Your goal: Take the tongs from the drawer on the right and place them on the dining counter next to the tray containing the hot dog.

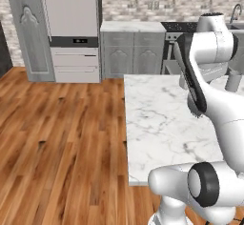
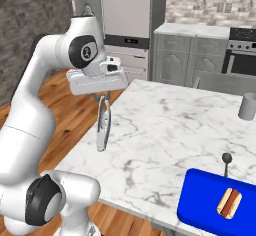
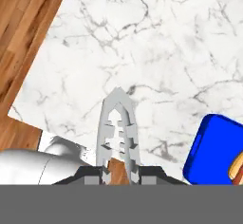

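Bare dining counter (image 2: 165,130) beside tray (image 2: 200,200)

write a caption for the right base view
Hand carries tongs over the dining counter toward the hot dog tray.

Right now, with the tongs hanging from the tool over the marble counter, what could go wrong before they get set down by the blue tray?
The tongs hang from the tool by their top end alone, so they could swing or slip. They hang near the dining counter edge; released here, they might fall to the floor. The tray lies off to the side, and a dark knobbed stick stands by it that the dangling tongs could clip.
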{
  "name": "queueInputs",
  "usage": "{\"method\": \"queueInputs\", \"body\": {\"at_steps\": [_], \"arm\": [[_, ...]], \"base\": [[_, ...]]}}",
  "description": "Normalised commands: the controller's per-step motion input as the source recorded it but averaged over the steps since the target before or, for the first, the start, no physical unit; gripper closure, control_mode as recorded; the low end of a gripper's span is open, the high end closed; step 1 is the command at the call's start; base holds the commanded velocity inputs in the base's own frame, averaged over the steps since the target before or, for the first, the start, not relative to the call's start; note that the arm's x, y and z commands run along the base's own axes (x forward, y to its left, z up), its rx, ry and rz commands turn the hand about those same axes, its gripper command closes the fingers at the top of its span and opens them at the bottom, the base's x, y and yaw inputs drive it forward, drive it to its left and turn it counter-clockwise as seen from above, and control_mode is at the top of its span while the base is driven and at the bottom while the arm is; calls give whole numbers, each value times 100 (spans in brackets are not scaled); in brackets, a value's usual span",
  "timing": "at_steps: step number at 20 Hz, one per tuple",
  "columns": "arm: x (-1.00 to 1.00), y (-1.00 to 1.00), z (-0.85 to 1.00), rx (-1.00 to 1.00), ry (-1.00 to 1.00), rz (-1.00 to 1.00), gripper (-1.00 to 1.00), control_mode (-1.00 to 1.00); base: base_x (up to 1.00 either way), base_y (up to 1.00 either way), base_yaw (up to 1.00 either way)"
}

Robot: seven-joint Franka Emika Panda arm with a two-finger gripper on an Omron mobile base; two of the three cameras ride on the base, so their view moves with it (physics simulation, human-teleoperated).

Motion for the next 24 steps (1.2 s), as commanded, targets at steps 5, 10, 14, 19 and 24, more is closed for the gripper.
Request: {"method": "queueInputs", "body": {"at_steps": [5, 10, 14, 19, 24], "arm": [[0, -4, -2, 19, 0, -40, 100, -100], [0, -8, 0, 3, 0, -26, 100, -100], [4, -6, -2, 0, 0, 0, 100, -100], [15, -52, -22, 0, -7, 0, 100, -100], [11, -69, -30, 0, -11, 0, 100, -100]], "base": [[0, 0, 0], [0, 0, 0], [0, 0, 0], [0, 0, 0], [0, 0, 0]]}}
